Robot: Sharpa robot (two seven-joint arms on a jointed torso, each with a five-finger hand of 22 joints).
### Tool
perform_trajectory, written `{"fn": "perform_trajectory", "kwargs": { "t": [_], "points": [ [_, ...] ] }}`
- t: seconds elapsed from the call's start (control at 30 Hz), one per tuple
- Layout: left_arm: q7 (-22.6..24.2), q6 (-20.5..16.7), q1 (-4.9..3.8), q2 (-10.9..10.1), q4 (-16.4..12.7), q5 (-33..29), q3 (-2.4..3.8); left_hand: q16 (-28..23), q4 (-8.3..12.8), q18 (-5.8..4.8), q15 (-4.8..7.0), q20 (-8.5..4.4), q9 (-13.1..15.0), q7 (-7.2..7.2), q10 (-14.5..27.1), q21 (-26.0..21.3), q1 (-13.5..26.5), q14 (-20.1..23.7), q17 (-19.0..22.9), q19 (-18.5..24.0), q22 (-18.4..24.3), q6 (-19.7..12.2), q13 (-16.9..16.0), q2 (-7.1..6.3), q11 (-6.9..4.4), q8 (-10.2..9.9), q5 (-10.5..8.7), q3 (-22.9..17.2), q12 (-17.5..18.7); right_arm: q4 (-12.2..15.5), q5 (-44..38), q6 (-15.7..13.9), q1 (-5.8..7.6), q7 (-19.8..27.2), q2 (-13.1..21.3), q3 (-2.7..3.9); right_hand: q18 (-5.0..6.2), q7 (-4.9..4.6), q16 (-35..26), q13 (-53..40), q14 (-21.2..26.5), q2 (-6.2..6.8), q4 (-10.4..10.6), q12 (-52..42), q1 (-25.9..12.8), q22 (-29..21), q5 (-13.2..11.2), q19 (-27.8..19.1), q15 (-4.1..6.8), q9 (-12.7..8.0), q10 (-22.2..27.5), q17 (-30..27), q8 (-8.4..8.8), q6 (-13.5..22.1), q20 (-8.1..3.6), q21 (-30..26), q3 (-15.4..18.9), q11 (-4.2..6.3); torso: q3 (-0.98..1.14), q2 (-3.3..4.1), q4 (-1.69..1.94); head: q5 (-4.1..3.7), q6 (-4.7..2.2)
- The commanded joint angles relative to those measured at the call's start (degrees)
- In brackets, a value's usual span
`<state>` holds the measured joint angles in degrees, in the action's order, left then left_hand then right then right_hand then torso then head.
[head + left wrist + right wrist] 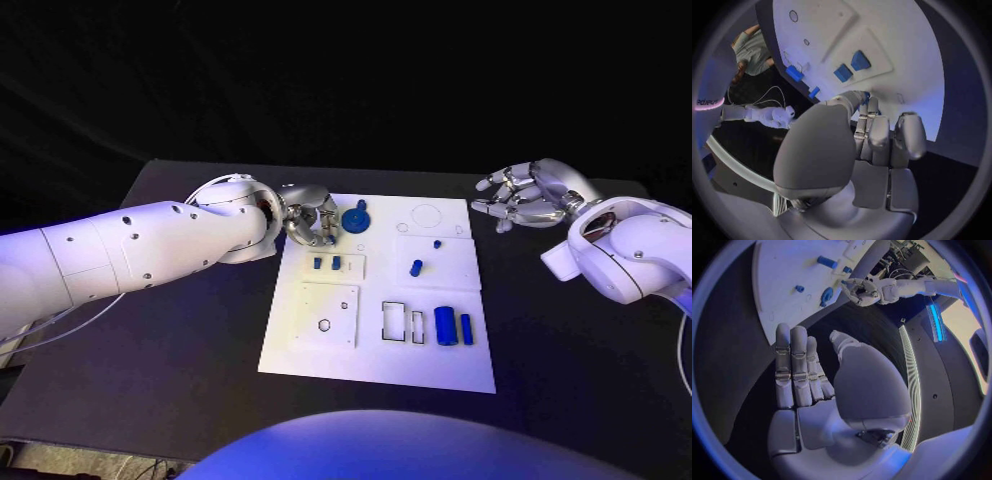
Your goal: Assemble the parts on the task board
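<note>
The left silver many-fingered hand (307,220) sits at the far left edge of the white rectangular task board (378,368), its fingers curled toward the round blue disc-shaped part (356,220) lying near that far corner. The step in hand looks like moving a small blue piece held in the fingers, and to do it well the hand should keep its grip steady and move with care so the two small blue blocks (326,263) just nearer the robot are not knocked. In the head view the fingers are drawn in close together beside the disc, closed on the small piece and not on the disc; the left wrist view shows its fingers (879,135) bent forward toward the board. The right silver hand (525,196) hovers off the board's far right corner, over the black table (188,340), fingers loosely spread and holding nothing, as the right wrist view confirms.
</note>
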<state>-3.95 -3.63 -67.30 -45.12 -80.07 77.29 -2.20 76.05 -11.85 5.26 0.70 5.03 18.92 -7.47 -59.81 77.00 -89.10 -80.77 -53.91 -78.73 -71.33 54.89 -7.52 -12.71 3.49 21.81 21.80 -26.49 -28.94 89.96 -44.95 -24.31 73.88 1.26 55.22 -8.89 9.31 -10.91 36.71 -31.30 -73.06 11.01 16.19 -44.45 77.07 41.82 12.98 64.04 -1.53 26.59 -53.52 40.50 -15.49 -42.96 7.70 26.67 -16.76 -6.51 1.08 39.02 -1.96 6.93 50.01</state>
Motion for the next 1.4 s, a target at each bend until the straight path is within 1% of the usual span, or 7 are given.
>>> {"fn": "perform_trajectory", "kwargs": {
  "t": [0.03, 0.33, 0.8, 0.93, 1.13, 1.27, 1.4],
  "points": [
    [-0.6, 2.0, 0.05, 0.2, 0.0, 0.1, -0.01, 0.2, 0.3, -0.75, -0.03, 0.17, 0.1, 0.02, -0.3, 0.1, 0.6, -0.3, 0.0, -0.2, 0.0, 0.4, 0.0, -0.17, 0.08, -0.1, -0.14, 0.0, 0.4, 0.1, -0.2, 0.6, -0.03, 0.5, 0.0, 0.00, 1.10, 0.08, -0.3, 0.1, 0.1, -0.68, -0.1, -0.2, 0.0, -0.1, 0.4, 0.3, -0.13, 0.1, 1.0, 0.1, -0.36, -0.5, -0.11, -0.3, 0.2, 0.42, 0.01, -0.04, 0.04, -0.01, -0.01],
    [-0.8, 3.2, 0.07, 0.3, 0.1, 0.2, -0.04, 0.2, 0.3, -0.73, -0.04, 0.18, 0.1, 0.00, -0.3, 0.1, 0.6, -0.3, 0.1, -0.1, 0.1, 0.3, 0.0, -0.20, 0.11, -0.2, -0.19, -0.1, 0.5, 0.1, -0.2, 0.6, -0.03, 0.5, 0.0, 0.00, 1.10, 0.08, -0.3, 0.1, 0.1, -0.68, -0.1, -0.2, 0.0, -0.1, 0.4, 0.3, -0.13, 0.1, 1.0, 0.1, -0.36, -0.5, -0.11, -0.3, 0.2, 0.42, 0.00, -0.04, 0.05, -0.04, -0.01],
    [-0.4, 3.1, 0.15, 0.8, 0.6, -0.1, -0.17, 0.1, 0.4, -0.71, -0.09, 0.25, 0.0, -0.05, -0.3, 0.0, 0.8, -0.2, 0.3, 0.0, 0.1, 0.3, 0.0, -0.23, 0.17, -0.3, -0.33, -0.1, 0.7, 0.1, -0.2, 0.6, -0.03, 0.5, -0.1, 0.00, 1.10, 0.08, -0.8, 0.4, -0.1, -0.77, 0.0, -0.4, 0.1, -0.4, 0.4, 0.6, -0.12, 0.1, 1.0, 0.4, -0.56, -0.3, -0.12, -0.6, 0.5, 0.43, -0.01, -0.01, 0.03, -0.05, -0.01],
    [-0.4, 2.8, 0.25, 0.9, 0.8, -0.2, -0.21, 0.1, 0.4, -0.71, -0.19, 0.32, -0.1, -0.16, -0.2, 0.1, 1.1, -0.2, 0.4, 0.1, 0.1, -0.1, 0.1, -0.31, 0.29, -0.7, -0.36, -0.1, 1.0, 0.1, -0.2, 0.6, -0.03, 0.5, -0.1, 0.00, 1.10, 0.08, -0.8, 0.4, -0.1, -0.77, 0.0, -0.4, 0.1, -0.4, 0.4, 0.6, -0.12, 0.1, 1.0, 0.4, -0.56, -0.3, -0.12, -0.6, 0.5, 0.43, 0.01, -0.03, 0.06, -0.17, -0.01],
    [-0.6, 2.3, 0.32, 1.0, 1.0, -0.3, -0.23, 0.0, 0.5, -0.62, -0.59, 0.59, -0.6, -0.64, 0.6, -0.1, 1.5, 0.0, 1.0, 0.5, 0.3, -1.1, 0.3, -0.33, 0.79, -1.9, -0.30, -0.4, 2.1, 0.0, -0.2, 0.6, -0.03, 0.5, -0.1, 0.00, 1.10, 0.08, -0.8, 0.4, -0.1, -0.77, 0.0, -0.4, 0.1, -0.4, 0.4, 0.6, -0.12, 0.1, 1.0, 0.4, -0.56, -0.3, -0.12, -0.6, 0.5, 0.43, 0.04, -0.04, 0.04, -0.24, -0.01],
    [-0.6, 2.2, 0.33, 0.9, 1.0, -0.4, -0.23, -0.1, 0.6, -0.56, -0.81, 0.77, -0.9, -0.84, 1.2, -0.3, 1.7, 0.2, 1.3, 0.7, 0.5, -1.6, 0.5, -0.44, 1.06, -2.4, -0.29, -0.6, 2.6, 0.0, -0.2, 0.6, -0.03, 0.5, 0.0, 0.00, 1.10, 0.08, -0.8, 0.4, -0.1, -0.77, 0.0, -0.4, 0.1, -0.4, 0.4, 0.6, -0.12, 0.1, 1.0, 0.4, -0.56, -0.3, -0.12, -0.6, 0.5, 0.43, 0.00, -0.06, 0.08, -0.23, -0.01],
    [-0.4, 2.1, 0.35, 0.8, 0.9, -0.5, -0.23, -0.1, 0.7, -0.49, -1.04, 0.94, -1.2, -1.07, 1.8, -0.5, 1.9, 0.3, 1.7, 0.9, 0.8, -2.1, 0.6, -0.69, 1.34, -3.0, -0.27, -0.7, 3.2, 0.0, -0.2, 0.7, -0.03, 0.5, 0.0, 0.00, 1.10, 0.08, -0.8, 0.4, -0.1, -0.77, 0.0, -0.4, 0.1, -0.4, 0.4, 0.6, -0.12, 0.1, 1.0, 0.4, -0.56, -0.3, -0.12, -0.6, 0.5, 0.43, 0.00, -0.09, 0.08, -0.21, -0.01]
  ]
}}
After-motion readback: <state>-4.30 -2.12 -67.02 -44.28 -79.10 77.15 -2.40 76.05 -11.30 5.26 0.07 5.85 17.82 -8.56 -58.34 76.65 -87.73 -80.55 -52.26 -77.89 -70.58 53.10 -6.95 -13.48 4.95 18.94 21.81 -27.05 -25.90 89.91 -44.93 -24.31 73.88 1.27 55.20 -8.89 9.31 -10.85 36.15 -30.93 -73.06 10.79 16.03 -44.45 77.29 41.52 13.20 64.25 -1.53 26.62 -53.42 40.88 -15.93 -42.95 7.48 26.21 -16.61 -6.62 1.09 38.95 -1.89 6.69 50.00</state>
